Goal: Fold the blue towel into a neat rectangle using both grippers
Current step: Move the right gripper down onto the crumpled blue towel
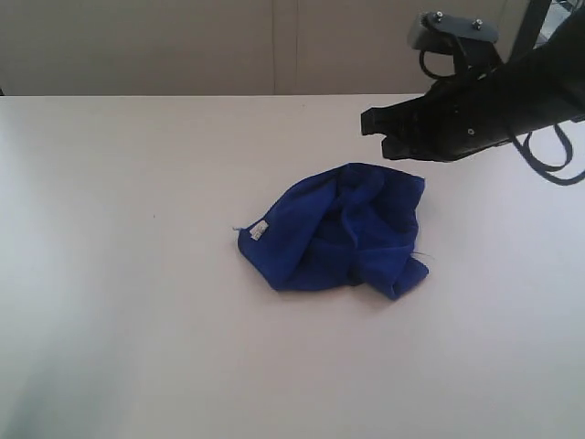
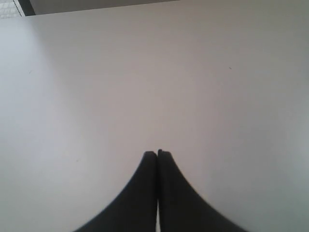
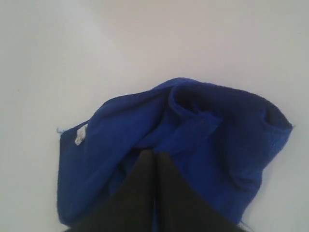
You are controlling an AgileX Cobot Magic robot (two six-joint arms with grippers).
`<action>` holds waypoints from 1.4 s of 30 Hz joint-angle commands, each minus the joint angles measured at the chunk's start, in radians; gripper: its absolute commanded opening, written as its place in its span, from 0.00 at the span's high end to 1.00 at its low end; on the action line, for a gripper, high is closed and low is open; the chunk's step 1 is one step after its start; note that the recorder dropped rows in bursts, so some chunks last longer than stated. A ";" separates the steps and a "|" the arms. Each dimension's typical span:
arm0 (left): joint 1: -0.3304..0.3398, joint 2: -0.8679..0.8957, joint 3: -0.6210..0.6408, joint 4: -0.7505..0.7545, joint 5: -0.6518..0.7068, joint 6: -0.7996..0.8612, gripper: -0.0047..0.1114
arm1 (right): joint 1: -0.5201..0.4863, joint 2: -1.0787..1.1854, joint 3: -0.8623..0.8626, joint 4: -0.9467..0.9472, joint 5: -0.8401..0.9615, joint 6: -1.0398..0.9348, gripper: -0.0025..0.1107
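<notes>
Now: all jaws shut, nothing held

Pose: right gripper (image 1: 368,122) hangs tilted downward above the table (image 1: 137,293), jaws pressed together. The blue towel (image 1: 343,229) lies bunched just below and ahead of its tips, white tag (image 1: 260,230) showing. The left gripper (image 2: 157,153) is closed over tabletop. The frame edge cuts off the right arm.

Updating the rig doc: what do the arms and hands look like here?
Right arm: matte black housing, a grey bracket with two screws on top, black cables looping alongside. Left hand and right hand: black, curved, tapering to narrow tips.
</notes>
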 commanded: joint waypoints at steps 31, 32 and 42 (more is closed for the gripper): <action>0.002 -0.004 0.005 0.001 -0.005 -0.004 0.96 | 0.001 0.299 -0.042 0.147 -0.277 0.130 0.58; 0.002 -0.004 0.005 0.001 -0.005 -0.004 0.96 | 0.001 0.305 -0.042 0.147 -0.287 0.130 0.58; 0.002 -0.004 0.005 0.001 -0.005 -0.004 0.96 | -0.001 0.312 -0.042 0.082 -0.261 0.125 0.58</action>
